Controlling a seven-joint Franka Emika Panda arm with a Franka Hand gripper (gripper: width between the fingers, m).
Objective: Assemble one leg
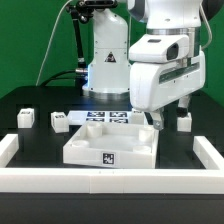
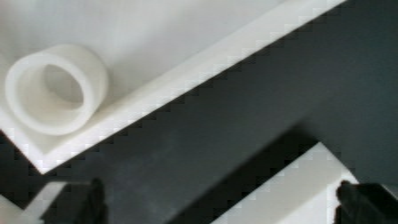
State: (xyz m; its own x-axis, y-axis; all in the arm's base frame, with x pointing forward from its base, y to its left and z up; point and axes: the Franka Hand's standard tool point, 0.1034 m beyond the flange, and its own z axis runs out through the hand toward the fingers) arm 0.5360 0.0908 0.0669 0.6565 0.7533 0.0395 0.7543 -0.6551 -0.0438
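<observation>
In the right middle of the exterior view, the gripper (image 2: pixel 214 198) hangs wide open and empty above the far corner of the white slab (image 1: pixel 85 150), near a leg (image 1: pixel 184 121).

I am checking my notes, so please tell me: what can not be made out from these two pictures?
1. Exterior view: the leg beside the gripper is too small to show any tag.
2. Exterior view: the slab hides part of the marker board.
3. Wrist view: the slab is cut off by the picture edges; only one corner hole shows, blurred.
</observation>
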